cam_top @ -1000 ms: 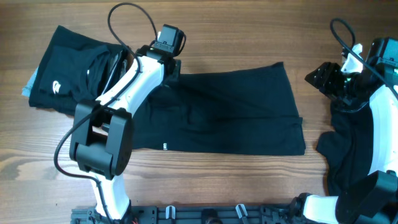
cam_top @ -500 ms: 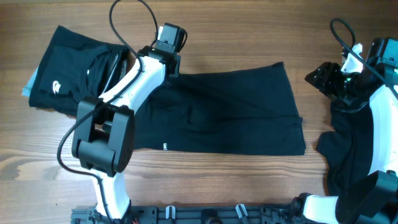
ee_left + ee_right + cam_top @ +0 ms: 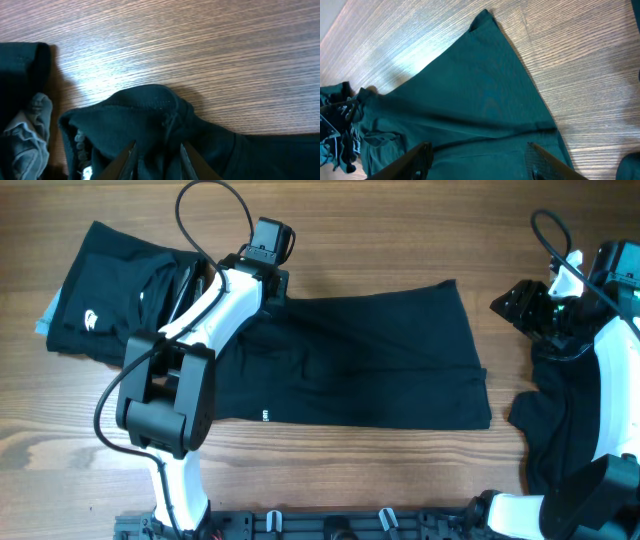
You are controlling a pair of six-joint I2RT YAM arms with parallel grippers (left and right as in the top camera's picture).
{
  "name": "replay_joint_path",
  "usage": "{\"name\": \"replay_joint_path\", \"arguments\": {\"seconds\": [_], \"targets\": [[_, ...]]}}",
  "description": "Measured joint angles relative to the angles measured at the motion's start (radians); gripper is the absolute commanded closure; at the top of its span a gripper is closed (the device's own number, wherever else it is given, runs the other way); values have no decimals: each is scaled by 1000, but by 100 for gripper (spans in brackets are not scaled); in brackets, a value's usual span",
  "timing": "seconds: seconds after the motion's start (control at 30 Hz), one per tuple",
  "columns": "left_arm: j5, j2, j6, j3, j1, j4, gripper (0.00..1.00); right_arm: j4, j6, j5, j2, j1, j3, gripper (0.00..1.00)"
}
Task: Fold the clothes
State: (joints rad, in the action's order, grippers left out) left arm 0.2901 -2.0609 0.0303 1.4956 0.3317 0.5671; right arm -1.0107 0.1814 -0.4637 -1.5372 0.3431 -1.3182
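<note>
A black garment [image 3: 370, 360] lies spread flat in the middle of the table, with a small white label [image 3: 265, 417] at its near edge. My left gripper [image 3: 272, 288] is at its far left corner. In the left wrist view the fingers [image 3: 157, 155] are partly open around a bunched fold of this cloth [image 3: 145, 107]. My right gripper [image 3: 508, 302] is open and empty, above bare wood to the right of the garment. The right wrist view shows its fingers [image 3: 477, 147] wide apart above the spread cloth [image 3: 470, 100].
A folded black garment with a white logo [image 3: 105, 305] lies at the far left, over a light blue edge [image 3: 42, 325]. Another crumpled black garment [image 3: 560, 430] lies at the right under the right arm. Bare wood table [image 3: 400, 240] shows at the back.
The left gripper has shifted slightly back with the garment's corner in it. The right arm has not moved.
</note>
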Motion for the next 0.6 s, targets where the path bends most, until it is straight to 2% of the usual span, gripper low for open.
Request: {"name": "replay_joint_path", "arguments": {"seconds": [0.07, 0.13, 0.23, 0.27, 0.6], "targets": [[-6, -1, -4, 0, 0, 1, 73, -5, 0, 0, 0, 0, 0, 36], [-11, -2, -11, 0, 0, 2, 76, -6, 0, 0, 0, 0, 0, 36], [-6, -2, -19, 0, 0, 4, 94, -6, 0, 0, 0, 0, 0, 36], [3, -2, -19, 0, 0, 3, 96, -6, 0, 0, 0, 0, 0, 36], [53, -2, -26, 0, -55, 22, 96, -13, 0, 0, 0, 0, 0, 36]]}}
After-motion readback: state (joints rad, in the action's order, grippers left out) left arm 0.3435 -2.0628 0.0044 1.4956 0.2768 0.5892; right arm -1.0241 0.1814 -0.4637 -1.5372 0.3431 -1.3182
